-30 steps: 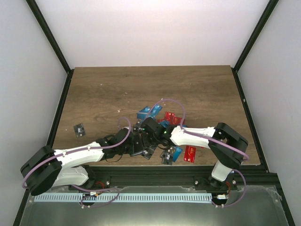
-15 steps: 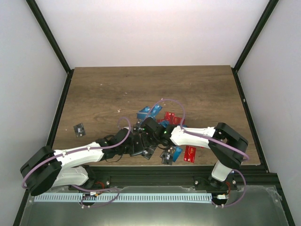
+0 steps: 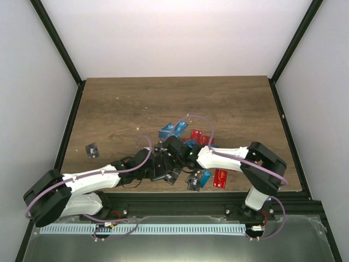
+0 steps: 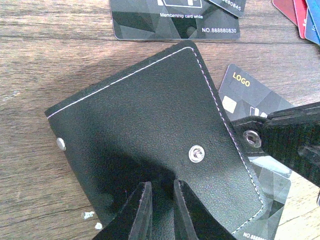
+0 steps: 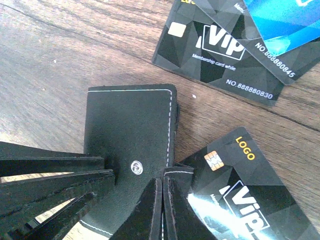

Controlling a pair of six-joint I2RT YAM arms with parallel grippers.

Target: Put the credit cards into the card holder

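**Right fingers pinch the tab**

Nearest, the left fingers (image 4: 142,207) grip the black stitched leather card holder (image 4: 150,115) by its edge on the wooden bench (image 5: 60,55). The right fingers (image 5: 154,210) have just pinched shut on its snap tab (image 5: 177,172), likely to open it. Glossy black credit cards (image 5: 220,50) lie beyond.

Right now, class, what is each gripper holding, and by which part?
Both hold the card holder: the left gripper pinches its edge, the right gripper its clasp tab.
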